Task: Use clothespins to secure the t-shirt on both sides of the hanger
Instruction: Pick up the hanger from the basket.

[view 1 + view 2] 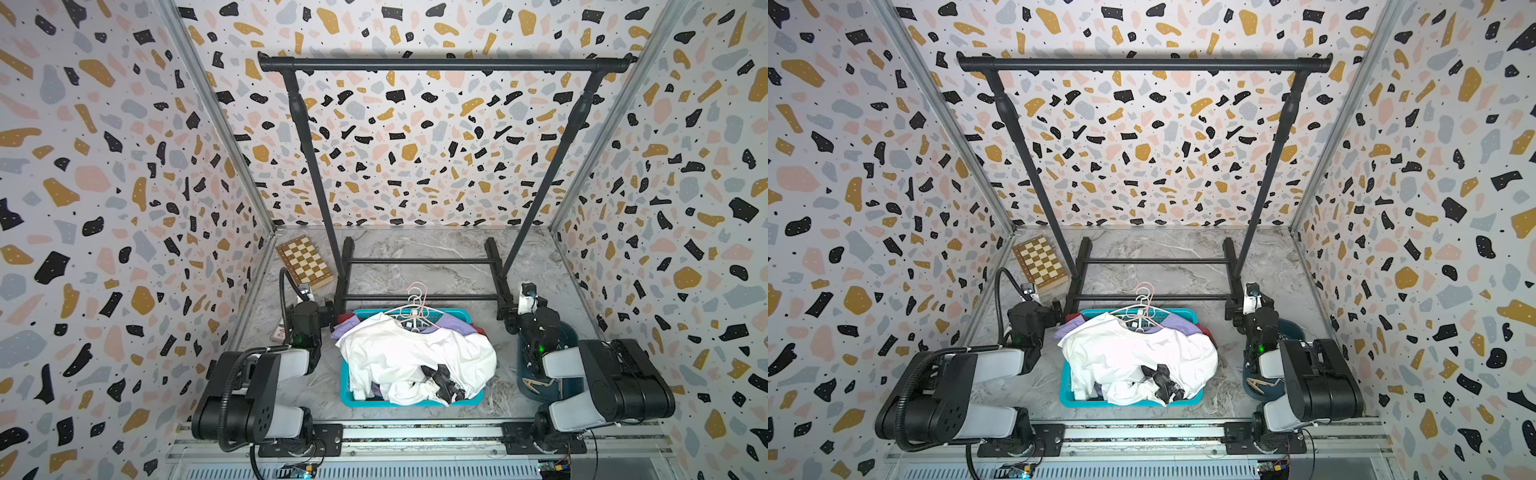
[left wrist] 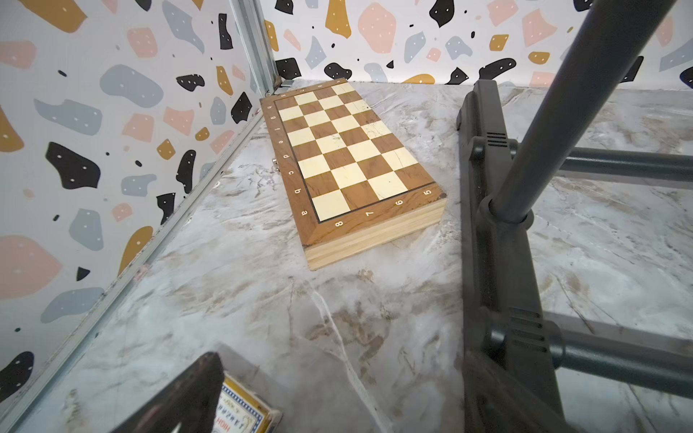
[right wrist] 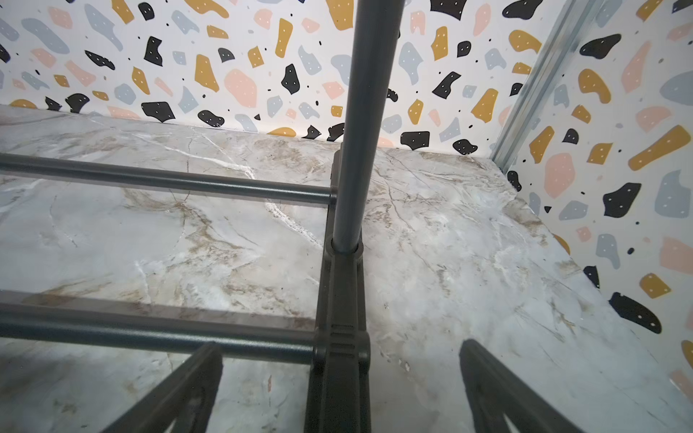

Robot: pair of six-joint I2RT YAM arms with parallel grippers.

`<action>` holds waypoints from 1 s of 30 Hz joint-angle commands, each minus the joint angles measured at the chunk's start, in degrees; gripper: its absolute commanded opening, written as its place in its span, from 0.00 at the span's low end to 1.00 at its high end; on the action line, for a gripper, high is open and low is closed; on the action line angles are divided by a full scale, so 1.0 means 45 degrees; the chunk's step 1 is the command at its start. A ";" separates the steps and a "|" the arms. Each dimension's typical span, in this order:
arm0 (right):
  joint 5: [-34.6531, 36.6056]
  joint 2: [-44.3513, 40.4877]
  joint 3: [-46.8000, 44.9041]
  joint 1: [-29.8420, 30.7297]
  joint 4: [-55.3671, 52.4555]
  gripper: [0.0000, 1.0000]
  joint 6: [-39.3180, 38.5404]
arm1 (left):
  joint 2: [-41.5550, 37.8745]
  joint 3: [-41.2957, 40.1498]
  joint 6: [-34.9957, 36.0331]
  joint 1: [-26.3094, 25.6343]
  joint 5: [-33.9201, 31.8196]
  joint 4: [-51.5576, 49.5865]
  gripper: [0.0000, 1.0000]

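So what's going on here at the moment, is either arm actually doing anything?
Nothing is being handled yet. Both arms sit low at the front, with the left gripper and right gripper open and empty. The white t-shirt lies crumpled in the teal basket, with the hangers at its far end. A few clothespins sit in the dark bowl under the right arm. Nothing hangs on the rack bar.

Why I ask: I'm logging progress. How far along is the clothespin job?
Nothing looks done: the t-shirt lies heaped in the basket with the hangers at its far end, no pin seen on it. In hand, nothing: the left end effector and right end effector stand open and empty by the rack. Left: both pins; a clothespin waits in the bowl under the right arm.
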 commanded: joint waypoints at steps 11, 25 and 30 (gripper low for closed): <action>-0.0141 -0.0039 0.0246 0.0008 0.0231 0.99 0.0030 | 0.0110 0.0325 0.0227 -0.0035 -0.0215 0.0646 0.99; 0.0861 -0.0097 0.0128 0.0340 0.0413 1.00 0.0018 | 0.0012 0.0274 0.0192 -0.0046 -0.0370 0.0699 0.99; 0.2987 -0.1656 0.0869 0.1281 -0.2174 1.00 -0.0216 | -0.0468 0.0305 0.0417 -0.0334 -0.0599 0.0278 0.99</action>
